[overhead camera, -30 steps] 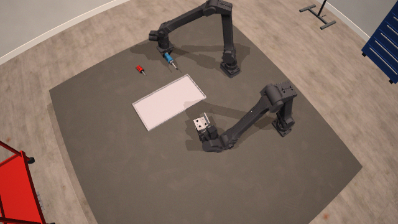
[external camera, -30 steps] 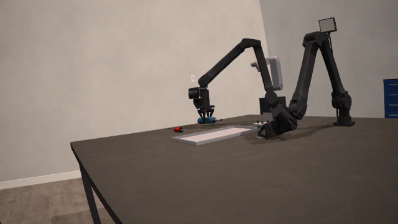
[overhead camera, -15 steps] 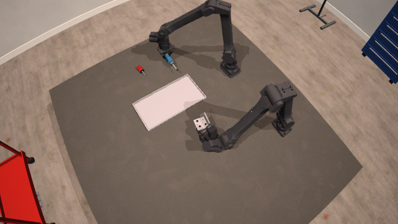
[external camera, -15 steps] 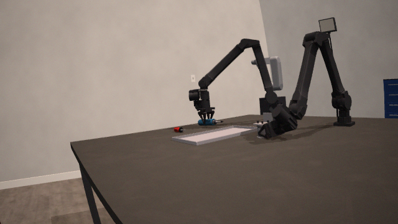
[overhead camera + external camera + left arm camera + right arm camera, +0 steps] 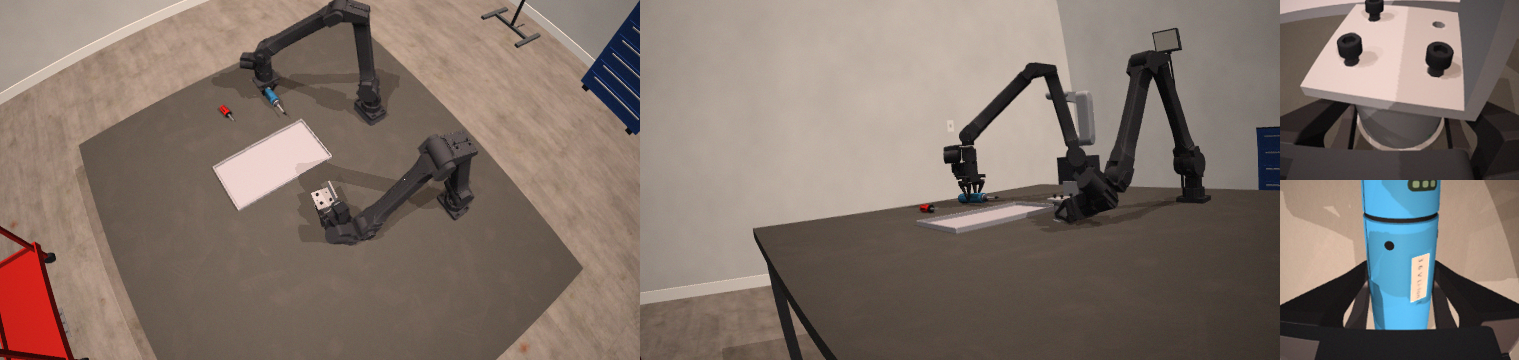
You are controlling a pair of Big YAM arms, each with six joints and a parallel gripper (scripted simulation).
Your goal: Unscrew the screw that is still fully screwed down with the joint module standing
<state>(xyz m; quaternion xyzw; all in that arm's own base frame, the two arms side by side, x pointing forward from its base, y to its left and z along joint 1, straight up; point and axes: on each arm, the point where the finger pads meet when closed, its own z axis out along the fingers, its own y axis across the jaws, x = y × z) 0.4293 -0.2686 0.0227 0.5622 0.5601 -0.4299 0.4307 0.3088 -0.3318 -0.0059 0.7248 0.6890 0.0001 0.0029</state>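
Steadying the joint module (image 5: 1400, 130) upright near the tray's (image 5: 227, 191) (image 5: 935, 228) (image 5: 1312, 13) corner, the left gripper (image 5: 324, 212) (image 5: 1062, 215) (image 5: 1400, 89) clamps its body; the right gripper (image 5: 266, 89) (image 5: 972, 194) (image 5: 1400, 268) grips the electric screwdriver (image 5: 271, 96) (image 5: 970, 198) (image 5: 1400, 272) by the table's (image 5: 300, 300) (image 5: 1015, 280) (image 5: 1300, 48) (image 5: 1320, 240) edge, likely for parking.

Left wrist view: rear screw (image 5: 1374, 6) cut off by top edge.
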